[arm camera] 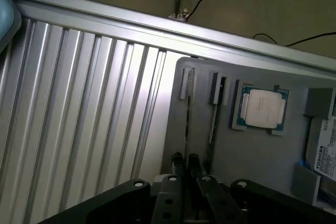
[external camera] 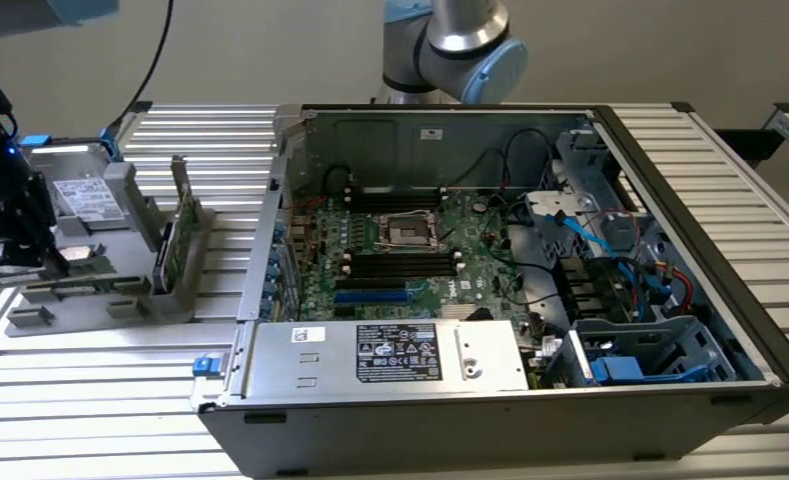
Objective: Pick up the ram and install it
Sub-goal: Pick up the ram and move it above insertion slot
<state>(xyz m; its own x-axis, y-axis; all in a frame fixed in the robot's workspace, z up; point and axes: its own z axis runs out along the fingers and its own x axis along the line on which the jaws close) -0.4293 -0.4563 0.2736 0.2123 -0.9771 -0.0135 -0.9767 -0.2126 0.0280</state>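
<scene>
Closest in the wrist view, the black gripper (arm camera: 186,162) hovers over a grey parts holder (arm camera: 252,161), its two fingers a narrow gap apart and holding the ram. Just beyond the tips, a thin card stands on edge in a holder slot. Past it lies a square silver processor (arm camera: 261,107), then a hard drive (arm camera: 325,153) labelled TOSHIBA. The holder rests on a ribbed aluminium table (arm camera: 79,108). In the exterior view, an open computer case (external camera: 501,430) sits at the holder's side toward that view's right, and its power supply (external camera: 394,355) label is too small to read.
</scene>
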